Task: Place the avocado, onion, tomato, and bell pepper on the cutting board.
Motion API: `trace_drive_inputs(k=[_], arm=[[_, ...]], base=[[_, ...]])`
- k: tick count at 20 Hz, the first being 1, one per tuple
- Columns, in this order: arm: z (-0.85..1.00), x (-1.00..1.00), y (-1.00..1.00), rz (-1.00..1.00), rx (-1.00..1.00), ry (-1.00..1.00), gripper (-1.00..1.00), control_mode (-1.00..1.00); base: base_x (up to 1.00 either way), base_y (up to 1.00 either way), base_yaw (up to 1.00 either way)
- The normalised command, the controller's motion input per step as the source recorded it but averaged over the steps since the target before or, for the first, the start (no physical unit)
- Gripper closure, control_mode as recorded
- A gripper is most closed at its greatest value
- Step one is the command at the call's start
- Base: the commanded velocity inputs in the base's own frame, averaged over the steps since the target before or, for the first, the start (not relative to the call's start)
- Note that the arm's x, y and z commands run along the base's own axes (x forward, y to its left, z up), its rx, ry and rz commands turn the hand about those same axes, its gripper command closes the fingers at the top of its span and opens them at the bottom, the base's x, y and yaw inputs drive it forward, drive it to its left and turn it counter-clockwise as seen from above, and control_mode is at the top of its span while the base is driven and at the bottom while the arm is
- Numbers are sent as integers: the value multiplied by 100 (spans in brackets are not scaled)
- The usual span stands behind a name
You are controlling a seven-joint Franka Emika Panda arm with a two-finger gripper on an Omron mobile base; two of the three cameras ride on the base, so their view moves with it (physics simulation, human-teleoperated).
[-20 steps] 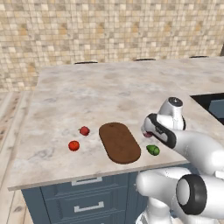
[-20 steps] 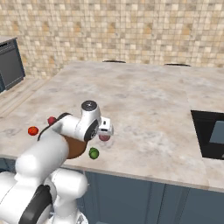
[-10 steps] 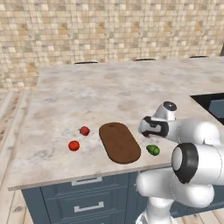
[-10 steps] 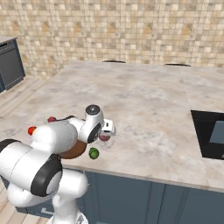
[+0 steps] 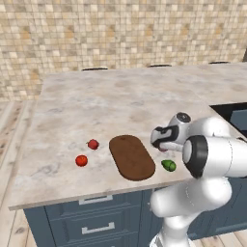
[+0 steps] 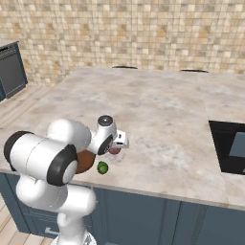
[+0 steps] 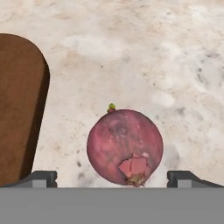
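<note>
between the wide-open, empty fingers sits the onion, its lower edge just in view.

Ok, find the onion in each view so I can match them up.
Left base view: onion mostly hidden behind the gripper, right of the cutting board.
Right base view: just under the gripper, above the avocado.
Hand view: lower centre, between the fingertips.
Shared landmark: the cutting board.

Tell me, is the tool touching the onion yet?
Apart. In the hand view the tool is open, its fingertips standing on either side of the onion with counter showing between.
</note>
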Motion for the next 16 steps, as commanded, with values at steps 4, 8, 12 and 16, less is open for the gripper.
trace_drive_inputs(k=[4, 8, 12, 16], arm=[[-22, 17, 0, 0, 0, 0, -100, -100], [-26, 20, 0, 0, 0, 0, -100, -100], [-12, 9, 0, 0, 0, 0, 100, -100], [6, 0, -1, 0, 0, 1, 100, -100]], base=[[0, 0, 0], [0, 0, 0], [0, 0, 0], [0, 0, 0]])
